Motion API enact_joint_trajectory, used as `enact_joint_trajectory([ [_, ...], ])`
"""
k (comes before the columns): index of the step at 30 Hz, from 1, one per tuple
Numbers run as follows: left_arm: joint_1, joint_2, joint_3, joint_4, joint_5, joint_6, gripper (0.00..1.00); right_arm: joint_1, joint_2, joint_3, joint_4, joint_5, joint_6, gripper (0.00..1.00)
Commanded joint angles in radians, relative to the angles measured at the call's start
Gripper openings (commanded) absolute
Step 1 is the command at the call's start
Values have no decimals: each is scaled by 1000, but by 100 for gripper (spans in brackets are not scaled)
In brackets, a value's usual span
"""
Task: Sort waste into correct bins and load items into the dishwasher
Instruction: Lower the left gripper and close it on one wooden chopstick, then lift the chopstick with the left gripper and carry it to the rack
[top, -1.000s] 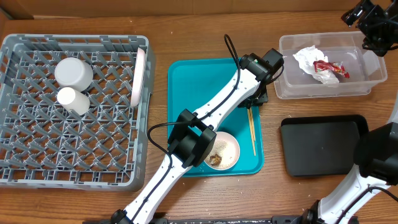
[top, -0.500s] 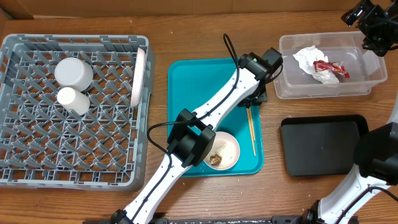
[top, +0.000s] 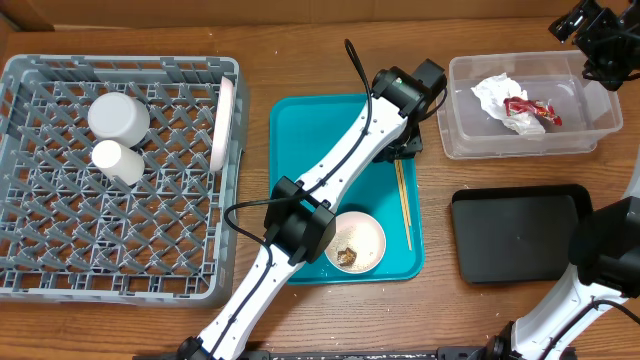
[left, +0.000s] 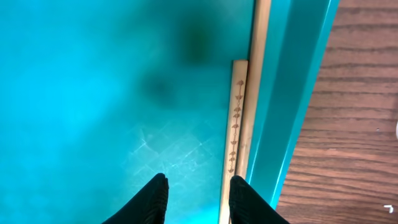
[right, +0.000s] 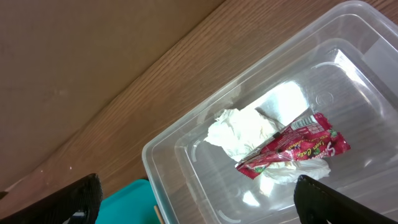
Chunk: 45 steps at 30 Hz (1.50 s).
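My left fingers (left: 152, 202) hung low over the teal tray (left: 93, 93), parted a little and gripping nothing. The chopsticks (left: 239, 118) lay along the tray's wall, just beside one tip. My right fingers (right: 74, 202) stood spread wide and empty above the clear tub (right: 163, 163), which held the napkin (right: 239, 127) and wrapper (right: 292, 152).

we look at a wooden table (top: 250, 60) of warm mid-brown, its grain running from side to side in long dark streaks, the surface smooth with a faint sheen. along its far edge rises a flat, matt panel (right: 74, 62) of paler brown, plain like cardboard; whether it is a wall or a loose board we cannot tell. the light comes evenly from above, soft and fairly bright, and leaves only short, blurred shadows on the wood.
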<state>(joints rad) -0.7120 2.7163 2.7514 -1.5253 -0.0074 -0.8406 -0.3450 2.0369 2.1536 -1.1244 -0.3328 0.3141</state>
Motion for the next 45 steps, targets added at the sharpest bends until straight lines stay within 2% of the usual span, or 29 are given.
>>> enact_joint_trajectory([
  [1,-11,-11,-47,21,9,-32,36,3,-48,7,4,3,4,100],
  [8,-16,-11,-144,121,34,-27,36,3,-48,7,4,3,4,100],
  [20,-16,-8,-146,123,33,-26,36,3,-48,7,4,3,4,100],
  [27,-16,-5,-147,124,26,-27,14,3,-48,7,4,3,5,100],
  [34,-16,-5,-153,117,21,-27,13,3,-48,7,4,3,5,100],
  [36,-16,-5,-161,117,19,-26,4,3,-48,6,4,3,4,100],
  [45,14,-57,-87,48,34,64,4,3,-48,7,4,3,4,100],
])
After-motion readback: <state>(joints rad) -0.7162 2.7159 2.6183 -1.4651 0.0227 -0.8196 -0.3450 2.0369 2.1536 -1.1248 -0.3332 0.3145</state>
